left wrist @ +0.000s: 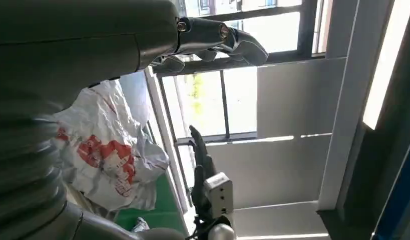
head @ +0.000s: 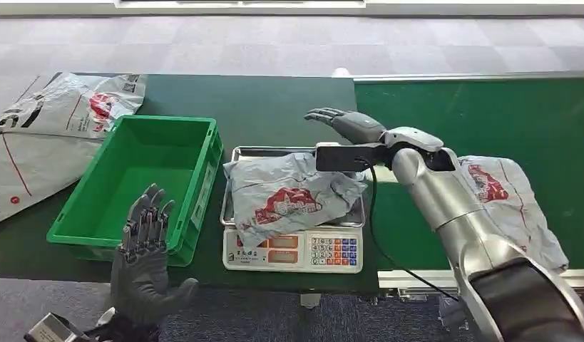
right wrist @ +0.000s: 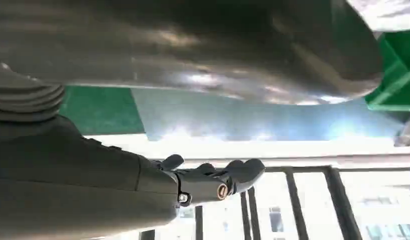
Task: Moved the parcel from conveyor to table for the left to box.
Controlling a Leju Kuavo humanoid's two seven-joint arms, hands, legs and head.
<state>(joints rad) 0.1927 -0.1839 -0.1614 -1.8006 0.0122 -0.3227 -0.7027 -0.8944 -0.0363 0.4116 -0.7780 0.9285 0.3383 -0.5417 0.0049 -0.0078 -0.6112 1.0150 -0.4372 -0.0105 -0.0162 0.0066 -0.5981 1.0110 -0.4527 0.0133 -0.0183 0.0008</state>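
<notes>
A crumpled grey parcel (head: pixel 290 194) with red print lies on the steel pan of a white scale (head: pixel 296 251) on the dark table. My right hand (head: pixel 346 123) hovers above the scale's far edge, fingers stretched out and empty. My left hand (head: pixel 142 251) is raised at the table's near edge in front of the green box (head: pixel 142 187), fingers spread, holding nothing. The same parcel (left wrist: pixel 105 155) appears in the left wrist view beside my left hand (left wrist: pixel 213 42). A second grey parcel (head: pixel 513 203) lies on the green conveyor (head: pixel 488 114) under my right forearm.
Large grey mail bags (head: pixel 53 132) lie on the table's left end, beyond the green box. The conveyor's metal rail (head: pixel 417 274) runs along its near side to the right of the scale. The right wrist view shows my right hand (right wrist: pixel 213 182) against windows.
</notes>
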